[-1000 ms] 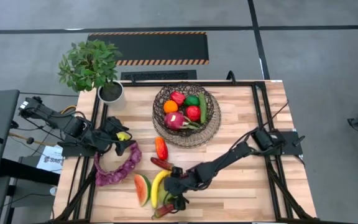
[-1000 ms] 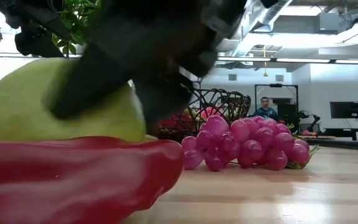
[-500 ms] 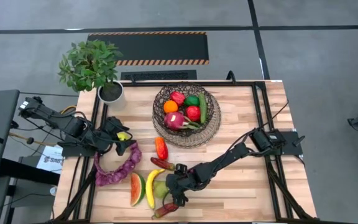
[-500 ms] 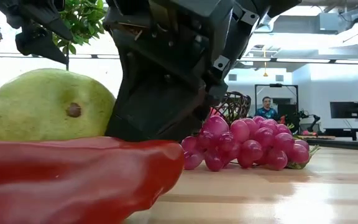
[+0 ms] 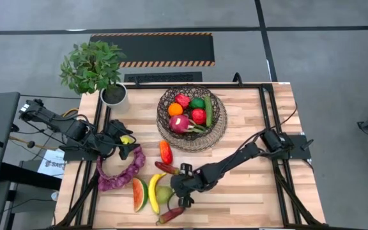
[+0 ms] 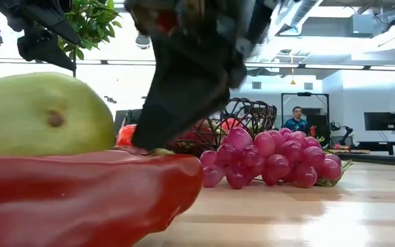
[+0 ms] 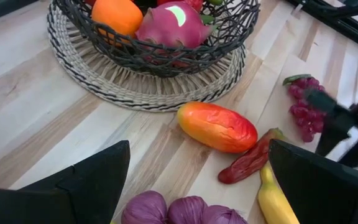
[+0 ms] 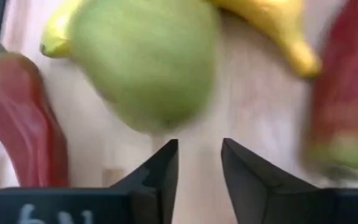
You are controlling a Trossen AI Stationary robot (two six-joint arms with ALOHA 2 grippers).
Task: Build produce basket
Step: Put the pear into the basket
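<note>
My right gripper (image 8: 194,163), jaws nearly closed on nothing, hovers beside the pale green pear-shaped toy fruit (image 8: 145,59) on the table, apparently missed, well apart from the dark wire-mesh basket (image 5: 191,117); my left gripper (image 5: 126,147) waits open.

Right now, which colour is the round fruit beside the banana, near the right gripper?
Light green, the pear-like fruit; the right wrist view shows it best.
</note>
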